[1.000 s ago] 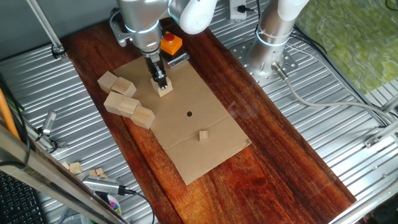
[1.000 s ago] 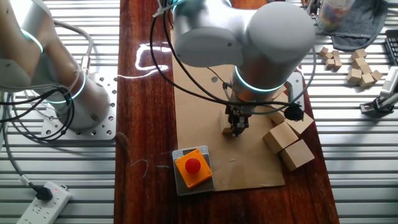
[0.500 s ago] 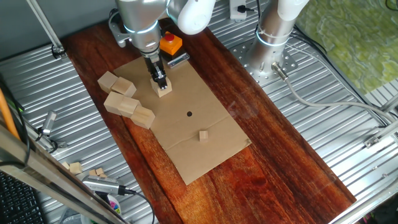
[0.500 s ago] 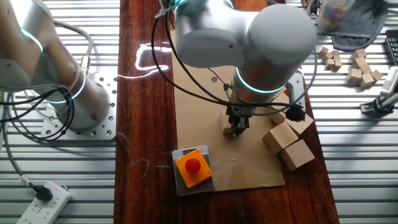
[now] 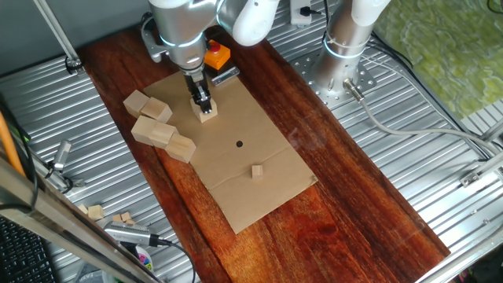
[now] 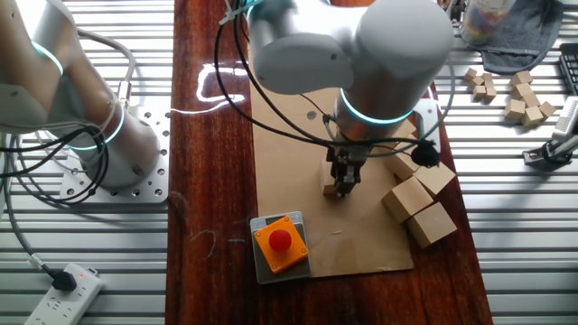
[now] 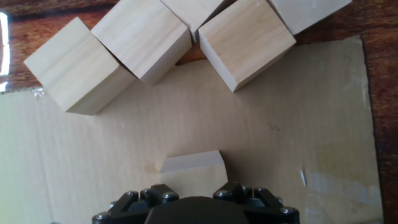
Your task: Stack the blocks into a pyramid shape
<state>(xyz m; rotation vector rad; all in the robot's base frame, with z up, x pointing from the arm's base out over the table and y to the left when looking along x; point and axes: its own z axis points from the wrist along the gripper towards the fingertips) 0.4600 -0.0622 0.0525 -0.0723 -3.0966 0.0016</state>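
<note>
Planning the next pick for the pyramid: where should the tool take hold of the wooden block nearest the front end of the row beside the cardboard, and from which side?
Probably from straight above, closing on two opposite flat side faces of that block. Its top is bare and its outer faces look free; only its back end meets the neighbouring block, so turn the tool to avoid that seam.

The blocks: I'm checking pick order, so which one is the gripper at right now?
The large block on the cardboard, right at the gripper. The other large blocks sit clustered apart at the cardboard's edge.
</note>
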